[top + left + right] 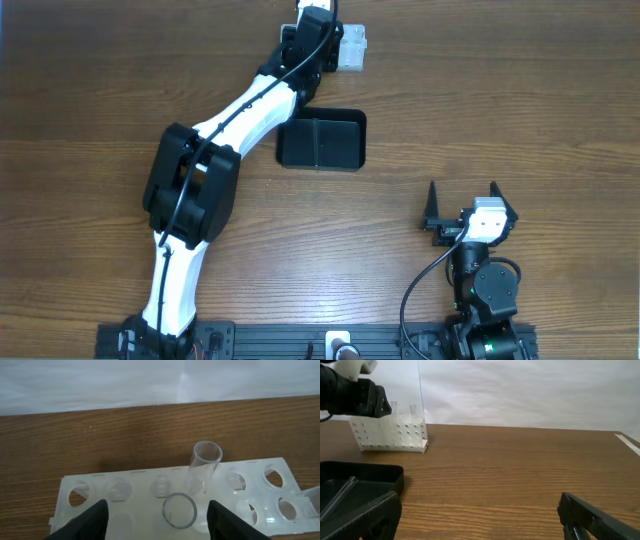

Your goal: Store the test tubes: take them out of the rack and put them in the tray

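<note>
Evidently work is standing part-done: one test tube (340,491) is lying in the tray (320,163) near the middle of the table (520,100), three tubes (206,460) are standing in the rack (140,505) at its far edge under the left gripper (157,510), jaws spread, while the right gripper (462,190) is idling, jaws likewise spread.

Left pincer (156,512) open, extended far; right pincer (463,192) open, tucked back

Soft, even light fills the scene, bright on the white wall (520,390). The left arm (250,110) casts only a faint shadow on the counter (520,100). The clear tube (206,460) shows pale glints.
</note>
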Action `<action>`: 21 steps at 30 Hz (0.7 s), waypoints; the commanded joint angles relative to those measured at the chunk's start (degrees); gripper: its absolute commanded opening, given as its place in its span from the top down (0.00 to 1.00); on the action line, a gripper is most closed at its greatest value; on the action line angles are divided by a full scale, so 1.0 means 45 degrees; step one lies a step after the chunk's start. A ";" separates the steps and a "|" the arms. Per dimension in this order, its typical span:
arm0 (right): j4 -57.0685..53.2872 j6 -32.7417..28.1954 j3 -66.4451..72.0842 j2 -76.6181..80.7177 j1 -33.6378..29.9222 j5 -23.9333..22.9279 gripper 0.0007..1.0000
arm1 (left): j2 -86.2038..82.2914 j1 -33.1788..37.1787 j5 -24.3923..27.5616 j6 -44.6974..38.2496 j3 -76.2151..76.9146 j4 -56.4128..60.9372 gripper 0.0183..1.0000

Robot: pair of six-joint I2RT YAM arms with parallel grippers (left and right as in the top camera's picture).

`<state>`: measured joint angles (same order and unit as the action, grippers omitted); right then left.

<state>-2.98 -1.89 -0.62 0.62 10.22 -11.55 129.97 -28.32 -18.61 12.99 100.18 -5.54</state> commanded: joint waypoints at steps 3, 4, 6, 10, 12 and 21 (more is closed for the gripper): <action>-0.0015 0.0024 0.0073 -0.0073 0.0083 -0.0073 0.01 | 0.0228 0.0131 0.0131 -0.0185 0.0340 0.0442 0.40; -0.0015 0.0024 0.0073 -0.0073 0.0083 -0.0073 0.01 | 0.0257 0.0131 0.0131 -0.0185 0.0340 0.0505 0.41; -0.0015 0.0024 0.0073 -0.0073 0.0083 -0.0073 0.01 | 0.0291 0.0131 0.0131 -0.0185 0.0340 0.0529 0.43; -0.0015 0.0024 0.0073 -0.0073 0.0083 -0.0073 0.01 | 0.0296 0.0131 0.0131 -0.0185 0.0340 0.0593 0.50; -0.0015 0.0024 0.0073 -0.0073 0.0083 -0.0073 0.01 | 0.0364 0.0131 0.0131 -0.0189 0.0359 0.0680 0.51; -0.0015 0.0024 0.0073 -0.0073 0.0083 -0.0073 0.01 | 0.0894 0.0131 0.0185 -0.0185 0.1112 0.0520 0.62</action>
<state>-3.01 -1.89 -0.62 0.62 10.22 -11.55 132.62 -28.29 -18.33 12.78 103.31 -3.20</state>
